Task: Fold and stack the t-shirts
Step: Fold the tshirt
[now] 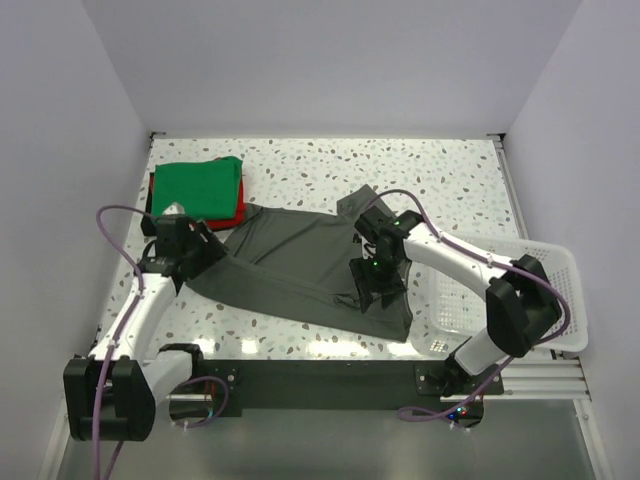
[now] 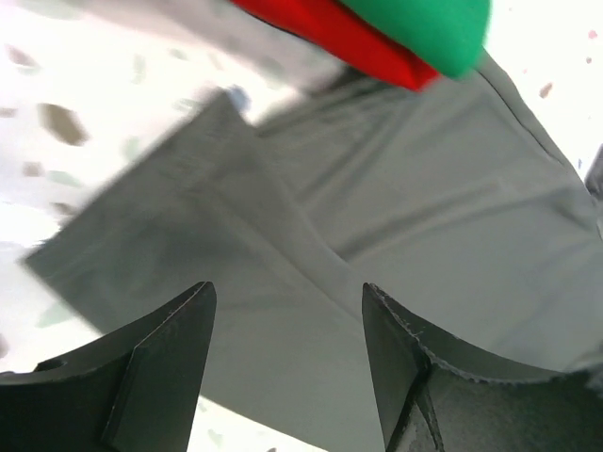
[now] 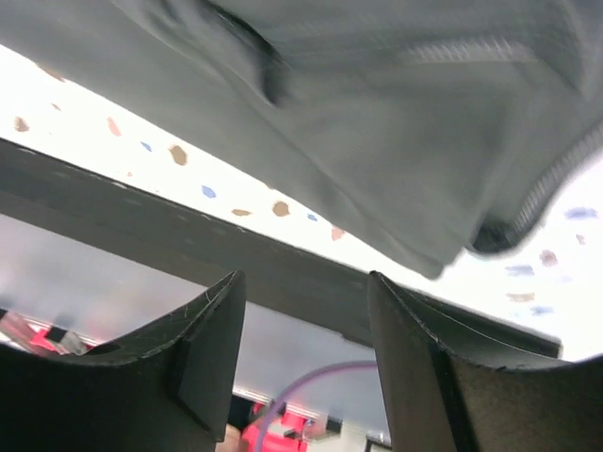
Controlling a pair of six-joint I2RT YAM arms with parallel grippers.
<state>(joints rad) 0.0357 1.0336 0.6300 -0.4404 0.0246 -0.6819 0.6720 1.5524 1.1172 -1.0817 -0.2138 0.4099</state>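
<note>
**Grey shirt lies open, fold not yet made**

The table carries everything. The biggest thing on it is the charcoal-grey t-shirt, which lies spread in the middle, rather flat but a little crooked, with some wrinkles. At the right side stands the white mesh basket, just beside the shirt's right edge. At the far left corner the green t-shirt is folded into a rectangle and lies on top of the red t-shirt, also folded. This small stack touches the far left corner of the grey shirt.

The left gripper is over the left edge of the grey shirt. Its fingers are spread and between them I see only the cloth below, nothing pinched. The right gripper is over the right part of the shirt, near the basket. Its fingers are also apart, and the cloth is beyond the tips, not between them. I cannot tell from the pictures if either gripper touches the cloth.

I judge that two shirts are finished and the step in hand is the folding of the third one. The next move calls for each gripper to go down on its own edge of the shirt, close on one layer of cloth, and bring the two sides over evenly, without pushing against the green and red stack.
</note>
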